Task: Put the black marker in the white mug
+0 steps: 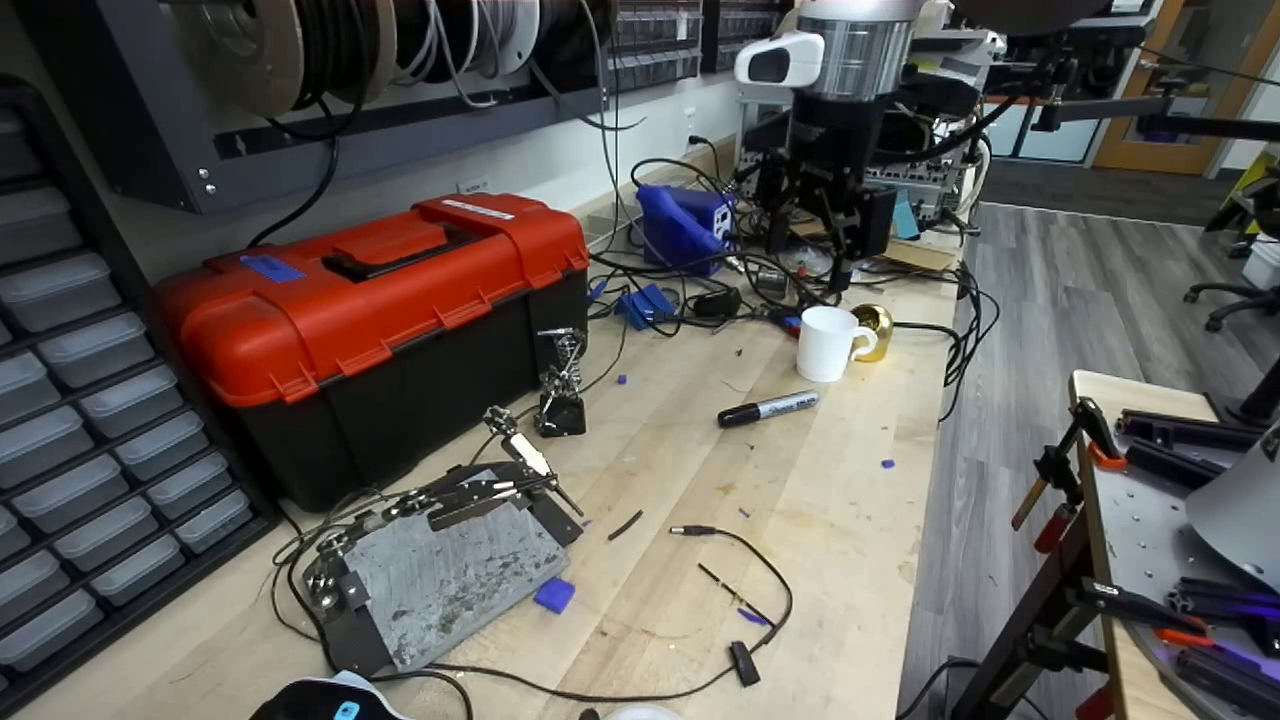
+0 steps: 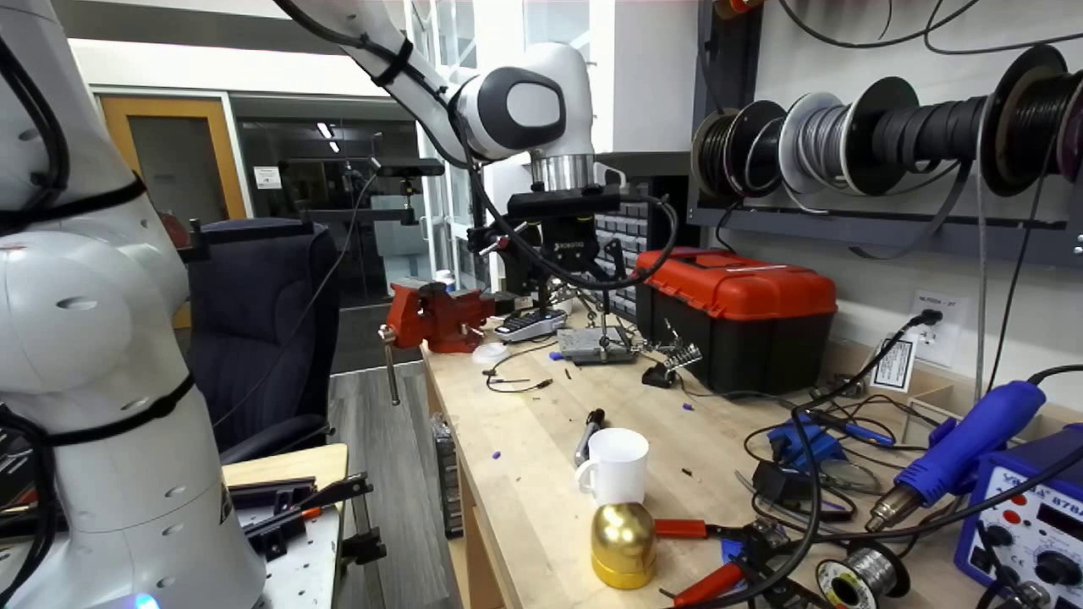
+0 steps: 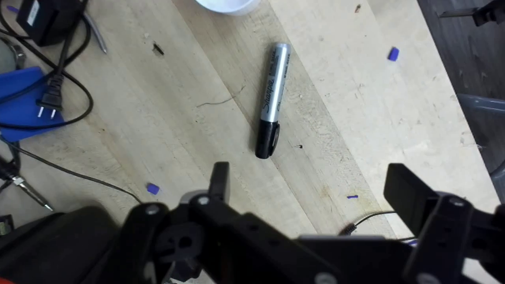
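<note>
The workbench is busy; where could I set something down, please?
Small scraps aside, bare wood lies between the marker and the workbench edge opposite the red toolbox, and from the marker to the black plug. It is crowded before that toolbox and around the blue station.

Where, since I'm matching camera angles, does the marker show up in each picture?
In an exterior view: marker, right of centre, lower left of the white mug.
In an exterior view: marker, below centre, upper left of the white mug.
In the wrist view: marker, above centre, below the cut-off white mug.
Shared landmark: the white mug.
</note>
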You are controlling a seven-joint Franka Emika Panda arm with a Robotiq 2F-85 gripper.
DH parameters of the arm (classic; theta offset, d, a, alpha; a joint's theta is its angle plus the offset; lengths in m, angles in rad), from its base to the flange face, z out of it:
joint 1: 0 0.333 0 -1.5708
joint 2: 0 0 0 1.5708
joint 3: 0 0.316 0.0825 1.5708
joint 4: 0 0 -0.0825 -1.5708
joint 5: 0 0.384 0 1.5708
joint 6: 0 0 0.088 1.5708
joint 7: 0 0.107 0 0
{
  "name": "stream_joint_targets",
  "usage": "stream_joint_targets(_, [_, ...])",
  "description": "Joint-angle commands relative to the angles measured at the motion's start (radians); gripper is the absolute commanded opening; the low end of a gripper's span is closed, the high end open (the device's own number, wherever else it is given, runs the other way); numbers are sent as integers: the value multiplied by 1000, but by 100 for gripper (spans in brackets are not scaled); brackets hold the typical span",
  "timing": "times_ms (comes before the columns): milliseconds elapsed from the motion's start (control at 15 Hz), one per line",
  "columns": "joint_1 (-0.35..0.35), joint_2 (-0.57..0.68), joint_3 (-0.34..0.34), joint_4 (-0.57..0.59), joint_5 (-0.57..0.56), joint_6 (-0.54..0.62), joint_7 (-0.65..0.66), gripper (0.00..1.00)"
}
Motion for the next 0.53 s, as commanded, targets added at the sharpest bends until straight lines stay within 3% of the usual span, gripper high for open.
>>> stream_joint_targets(0, [1, 57, 22, 29, 38, 18, -9, 100])
stream_joint_targets(467, [-10, 107, 51, 34, 44, 0, 94, 100])
